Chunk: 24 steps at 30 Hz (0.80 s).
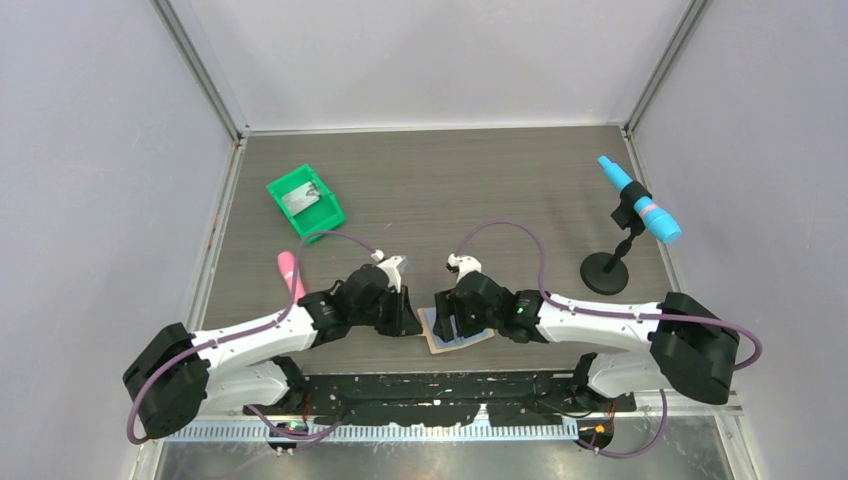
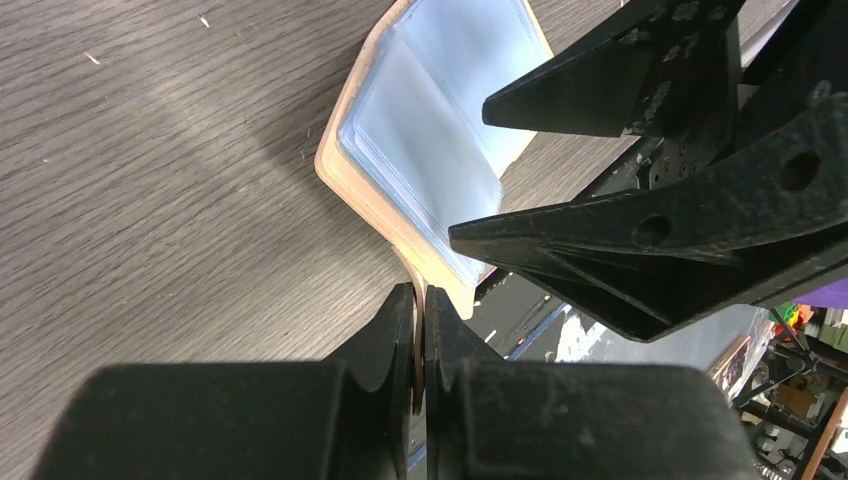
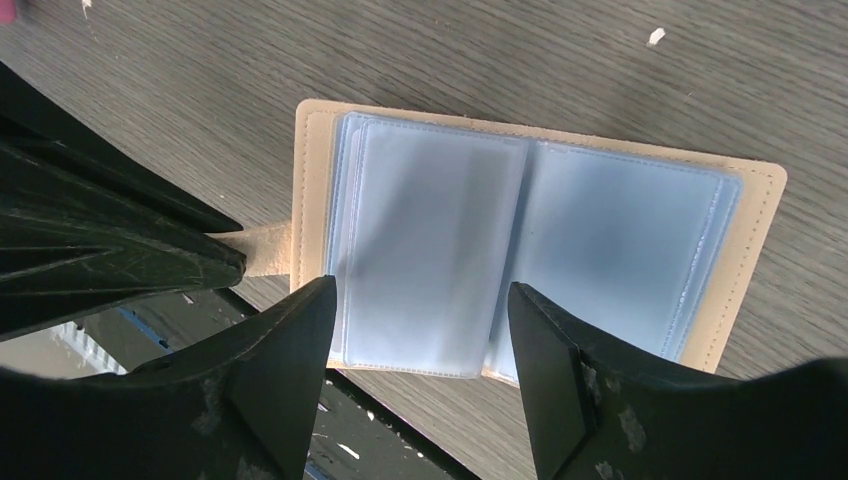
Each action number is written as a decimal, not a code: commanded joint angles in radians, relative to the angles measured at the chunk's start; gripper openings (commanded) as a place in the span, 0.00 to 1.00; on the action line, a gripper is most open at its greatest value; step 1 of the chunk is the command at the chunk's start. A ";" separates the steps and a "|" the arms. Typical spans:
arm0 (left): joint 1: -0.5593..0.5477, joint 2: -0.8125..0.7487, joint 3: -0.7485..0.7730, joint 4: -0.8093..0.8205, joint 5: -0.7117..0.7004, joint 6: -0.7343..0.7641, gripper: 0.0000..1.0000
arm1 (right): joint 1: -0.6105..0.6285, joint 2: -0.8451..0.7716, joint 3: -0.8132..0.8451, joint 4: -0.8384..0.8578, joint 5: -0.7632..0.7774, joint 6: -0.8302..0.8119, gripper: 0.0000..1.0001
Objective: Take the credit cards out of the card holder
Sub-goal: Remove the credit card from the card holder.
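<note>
The tan card holder (image 3: pixel 755 205) lies spread open at the table's near edge, its pale blue clear sleeves (image 3: pixel 430 230) facing up. I cannot tell whether credit cards sit inside those sleeves. My left gripper (image 2: pixel 420 300) is shut on the holder's strap tab (image 3: pixel 265 250), at the holder's (image 1: pixel 440 340) left side. My right gripper (image 3: pixel 420 290) is open, its fingers straddling the near edge of the left sleeve page without touching it. A small pale flat card (image 1: pixel 300 200) lies in the green bin (image 1: pixel 283 187).
The green bin is at the back left. A pink object (image 1: pixel 290 272) lies beside the left arm. A blue tool (image 1: pixel 640 205) rests on a black stand (image 1: pixel 604 272) at the right. The table's front edge and black rail (image 3: pixel 400 430) run right under the holder.
</note>
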 commanded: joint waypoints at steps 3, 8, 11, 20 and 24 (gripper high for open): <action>-0.004 -0.020 0.017 0.005 -0.006 0.007 0.00 | 0.012 0.025 -0.002 0.039 0.002 0.008 0.71; -0.004 -0.019 0.014 0.007 -0.006 0.007 0.00 | 0.017 0.032 -0.005 0.038 0.007 0.011 0.71; -0.004 -0.022 0.013 0.006 -0.006 0.007 0.00 | 0.022 0.031 0.005 0.007 0.046 0.011 0.71; -0.004 -0.033 0.010 -0.006 -0.013 0.010 0.00 | 0.031 -0.038 0.025 -0.149 0.208 0.008 0.67; -0.004 -0.030 0.010 -0.007 -0.016 0.010 0.00 | 0.031 -0.087 0.029 -0.187 0.242 0.005 0.66</action>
